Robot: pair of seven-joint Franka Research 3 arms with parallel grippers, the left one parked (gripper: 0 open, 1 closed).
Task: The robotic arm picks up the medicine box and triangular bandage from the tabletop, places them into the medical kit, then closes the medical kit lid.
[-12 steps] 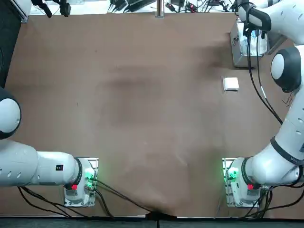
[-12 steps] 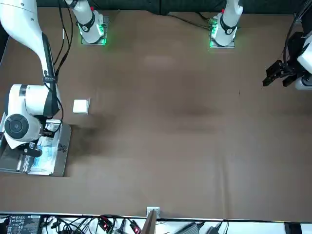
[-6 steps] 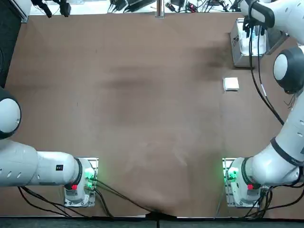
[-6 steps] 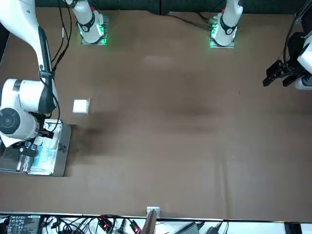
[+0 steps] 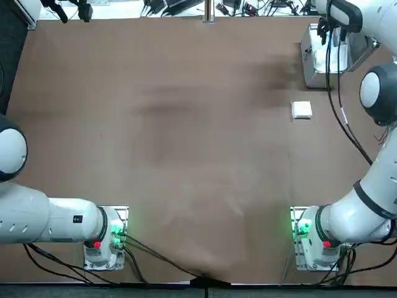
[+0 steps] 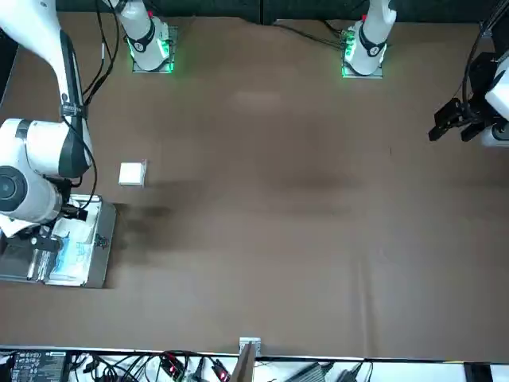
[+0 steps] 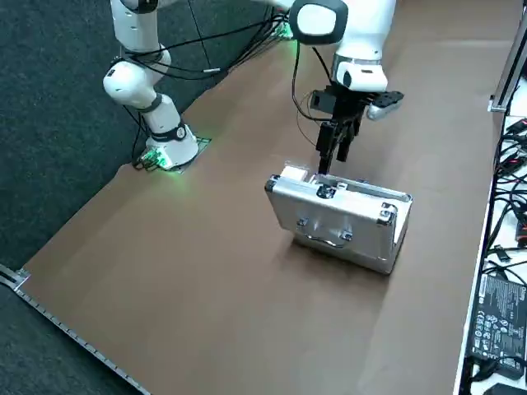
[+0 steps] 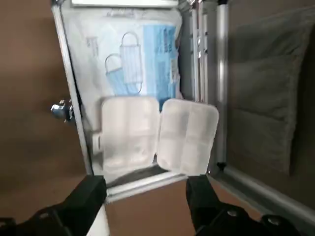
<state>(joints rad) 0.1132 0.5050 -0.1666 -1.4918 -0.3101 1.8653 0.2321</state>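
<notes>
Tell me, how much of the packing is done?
The cloudy white two-lobed packet looks done: it's inside the silver metal case. Nothing seems held: the right end effector is over the case, fingers apart. Left to do: the small square white box sits on the brown table, and the case's lid is open.

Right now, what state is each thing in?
Metal case: open
Lid: swung back
Small white box: flat on the table, outside the case
Two-lobed white item: spread out over the mask packet
Mask packet: inside the case
Right gripper: open, at the case
</notes>
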